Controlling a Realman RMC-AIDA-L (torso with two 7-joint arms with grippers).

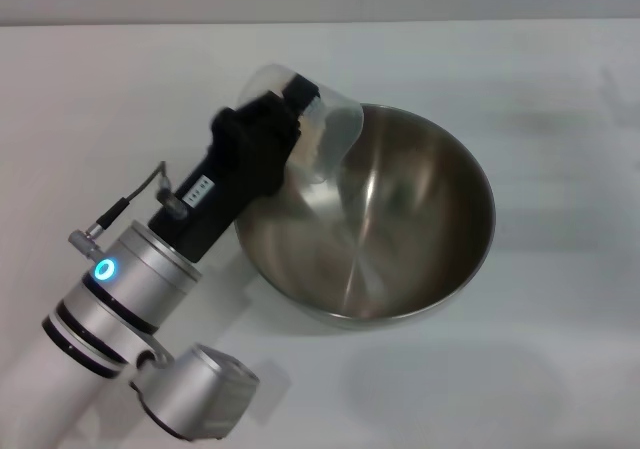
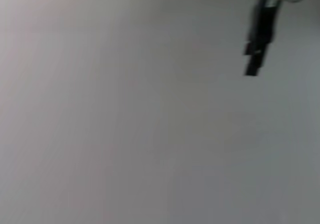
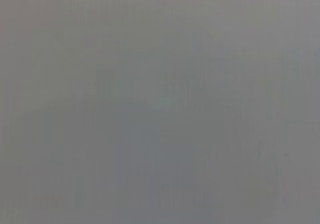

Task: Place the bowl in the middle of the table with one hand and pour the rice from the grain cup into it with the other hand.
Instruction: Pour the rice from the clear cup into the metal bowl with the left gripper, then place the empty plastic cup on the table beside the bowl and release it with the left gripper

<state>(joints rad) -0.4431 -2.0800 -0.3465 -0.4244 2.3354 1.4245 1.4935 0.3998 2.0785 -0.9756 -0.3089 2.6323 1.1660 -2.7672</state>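
The steel bowl stands on the white table, near its middle. My left gripper reaches in from the lower left and is shut on the clear grain cup. The cup is held tipped on its side over the bowl's left rim, its mouth towards the bowl. I cannot make out any rice in the cup or in the bowl, whose inside shows only shiny metal. The right gripper is out of view.
The left arm's silver wrist with a lit blue ring lies over the table's lower left. The left wrist view shows a pale surface and a dark narrow object. The right wrist view shows only flat grey.
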